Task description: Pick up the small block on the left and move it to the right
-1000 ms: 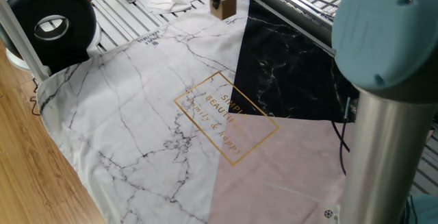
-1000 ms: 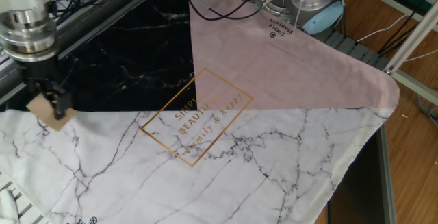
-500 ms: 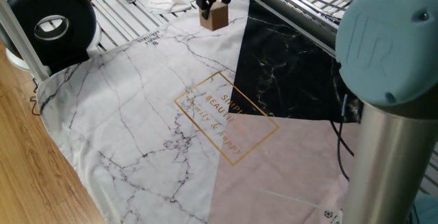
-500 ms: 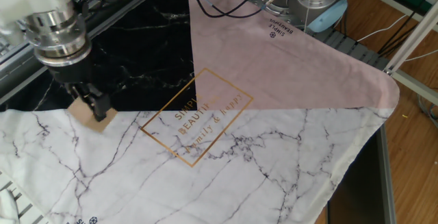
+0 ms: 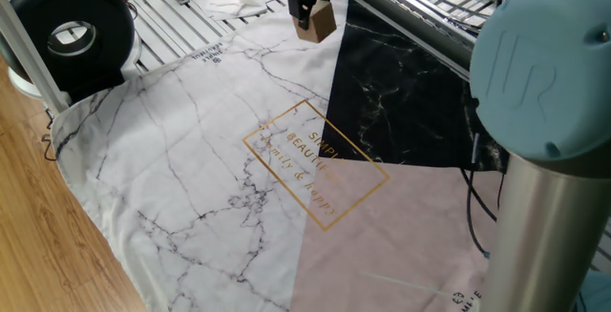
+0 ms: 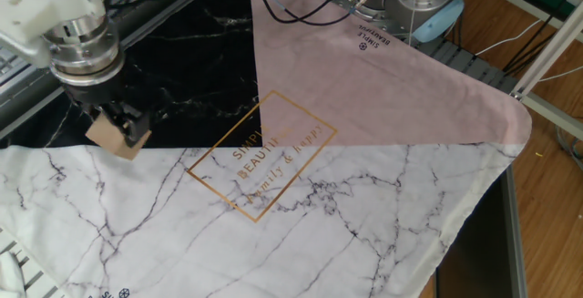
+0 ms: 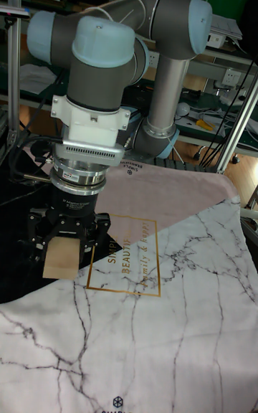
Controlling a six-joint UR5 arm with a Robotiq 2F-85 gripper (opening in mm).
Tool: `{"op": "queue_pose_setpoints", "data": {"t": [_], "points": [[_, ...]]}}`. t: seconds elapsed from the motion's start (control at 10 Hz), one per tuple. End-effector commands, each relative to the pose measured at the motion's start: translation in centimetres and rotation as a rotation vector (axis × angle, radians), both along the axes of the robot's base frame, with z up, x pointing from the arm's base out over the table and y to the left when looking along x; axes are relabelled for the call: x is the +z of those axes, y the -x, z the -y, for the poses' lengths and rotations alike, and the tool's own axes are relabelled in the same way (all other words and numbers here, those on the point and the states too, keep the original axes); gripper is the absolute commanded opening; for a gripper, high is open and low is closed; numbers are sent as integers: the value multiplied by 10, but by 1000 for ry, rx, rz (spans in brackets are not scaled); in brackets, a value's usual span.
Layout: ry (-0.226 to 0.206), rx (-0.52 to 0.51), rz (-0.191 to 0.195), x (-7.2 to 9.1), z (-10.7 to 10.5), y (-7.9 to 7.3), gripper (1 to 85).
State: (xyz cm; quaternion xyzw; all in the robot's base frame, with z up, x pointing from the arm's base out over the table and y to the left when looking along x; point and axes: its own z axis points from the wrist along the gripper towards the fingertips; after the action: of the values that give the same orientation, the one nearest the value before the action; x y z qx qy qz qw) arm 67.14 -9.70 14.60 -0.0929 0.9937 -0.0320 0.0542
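Note:
The small block [image 5: 318,22] [image 6: 111,138] [image 7: 61,257] is a plain tan wooden cube, tilted and held clear of the cloth. My gripper [image 5: 313,9] [image 6: 119,127] [image 7: 66,235] is shut on the small block, its black fingers [image 7: 99,228] clamping it from both sides. It hangs over the line where the black marble part meets the white marble part of the cloth [image 5: 210,159], at the far top of one fixed view and the left side of the other.
The cloth has a black marble part [image 5: 401,102], a pink part [image 6: 364,79] and a gold-framed text box [image 6: 261,155]. A black round device [image 5: 67,33] stands at the cloth's corner. The arm's base [image 6: 424,6] with cables sits behind the pink part.
The gripper with the block swung from the cloth's edge toward the middle, then drew slightly back and rose; the block now tilts more.

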Motion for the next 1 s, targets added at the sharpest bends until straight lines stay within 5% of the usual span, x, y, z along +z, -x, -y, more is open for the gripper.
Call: {"op": "queue_pose_setpoints", "data": {"t": [0.0,0.4,0.5,0.7,0.9], "points": [[-10,75,-39,1,-5,10,10],[-73,72,-105,1,-23,27,10],[-139,34,-126,4,-61,32,10],[-224,-64,-85,0,-136,24,10],[-247,-157,-29,-5,-186,16,10]]}}
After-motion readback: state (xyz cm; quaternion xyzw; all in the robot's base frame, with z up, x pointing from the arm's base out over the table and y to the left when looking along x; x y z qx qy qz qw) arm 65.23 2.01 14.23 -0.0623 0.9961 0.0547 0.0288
